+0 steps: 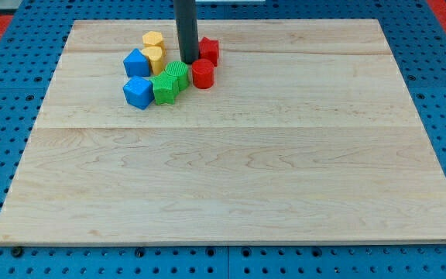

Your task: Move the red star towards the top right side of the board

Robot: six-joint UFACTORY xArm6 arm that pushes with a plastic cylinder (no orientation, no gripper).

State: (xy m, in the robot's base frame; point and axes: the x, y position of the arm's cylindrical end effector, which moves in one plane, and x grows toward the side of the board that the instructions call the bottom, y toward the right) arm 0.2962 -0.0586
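My tip [188, 61] is a bare rod end with no jaws to open or close, grasping nothing. It sits among the cluster at the board's [231, 178] top left, just left of the red star [208, 50]. A red cylinder [202, 74] lies below that star. 2 green blocks [170, 81], 2 yellow blocks [153, 49] and 2 blue blocks [137, 77] crowd the view's left.
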